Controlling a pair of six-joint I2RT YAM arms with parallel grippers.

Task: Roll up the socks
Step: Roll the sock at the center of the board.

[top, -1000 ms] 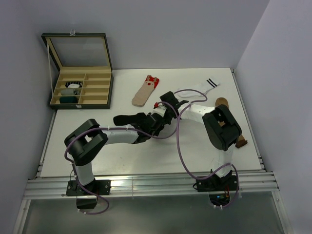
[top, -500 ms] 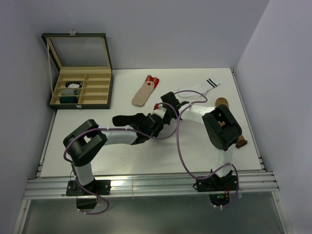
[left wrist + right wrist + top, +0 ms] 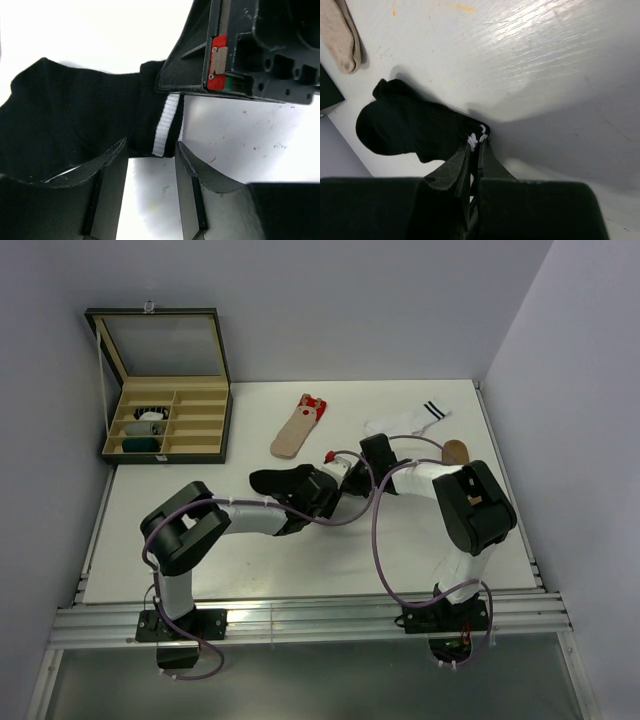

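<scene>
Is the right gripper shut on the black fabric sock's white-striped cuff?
Yes, the right gripper has its fingers closed together on the striped cuff of the black fabric sock.

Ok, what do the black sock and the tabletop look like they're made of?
The black sock looks like soft matte knit fabric: it sags and creases, with a ribbed white stripe at the cuff. The tabletop looks like hard white board, perhaps painted or laminated: semi-gloss glare, fine streaks, small specks.
</scene>
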